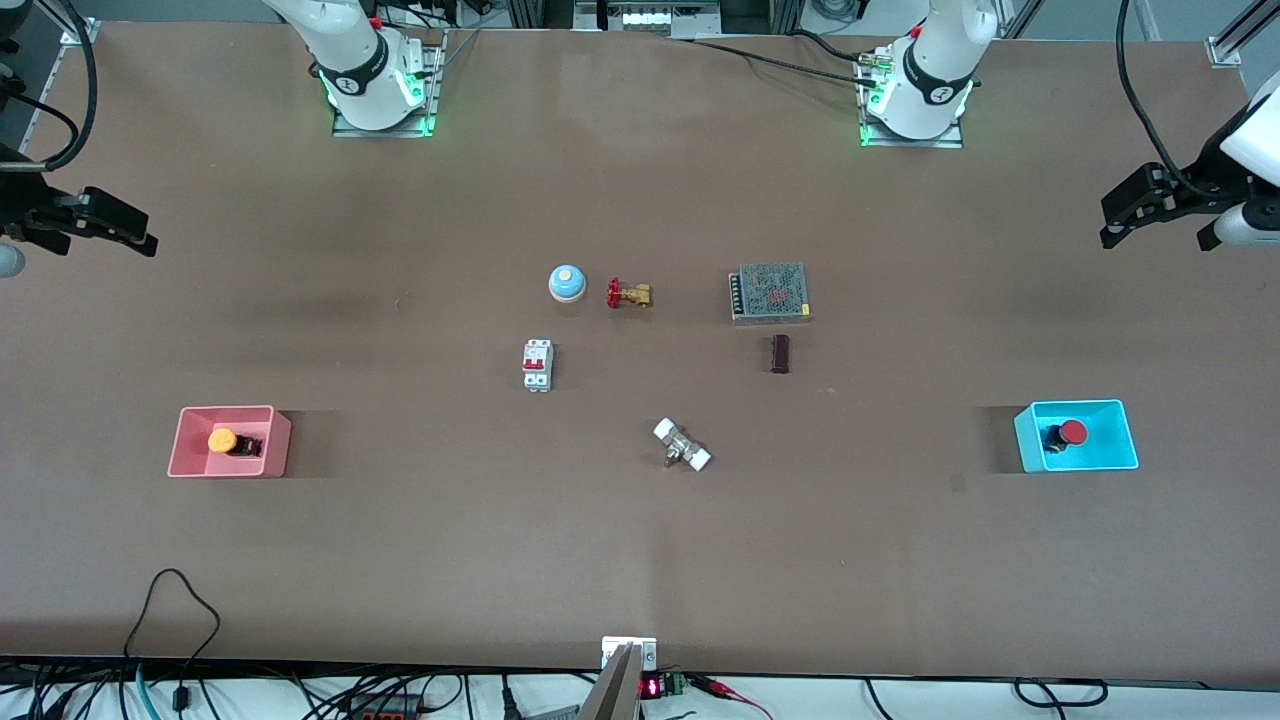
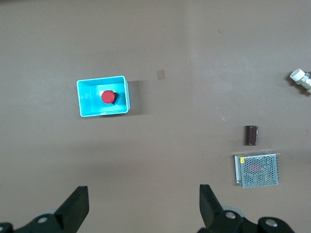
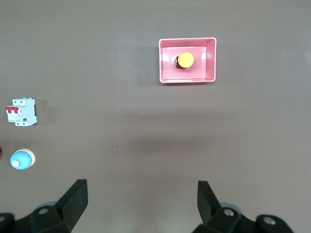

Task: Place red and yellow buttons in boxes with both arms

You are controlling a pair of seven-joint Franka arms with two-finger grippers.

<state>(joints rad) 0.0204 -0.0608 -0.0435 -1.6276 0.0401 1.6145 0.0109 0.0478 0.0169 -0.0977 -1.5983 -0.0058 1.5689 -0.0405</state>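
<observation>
The yellow button [image 1: 224,441] [image 3: 184,59] stands upright inside the pink box [image 1: 187,440] [image 3: 164,68] toward the right arm's end of the table. Inside the cyan box [image 1: 1120,440] [image 2: 85,99], toward the left arm's end, sits the red button [image 1: 1070,433] [image 2: 107,96]. My right gripper [image 1: 140,238] [image 3: 142,194] hangs open and holds nothing, high over the table's edge at its own end. At the other end my left gripper [image 1: 1110,222] [image 2: 144,196] is likewise open with nothing in it, high above the table edge.
Mid-table stand a blue dome bell [image 1: 566,283], a red-handled brass valve [image 1: 628,295], a white circuit breaker [image 1: 537,365], a white-capped fitting [image 1: 681,445], a dark cylinder [image 1: 780,354] and a mesh-covered power supply [image 1: 769,292].
</observation>
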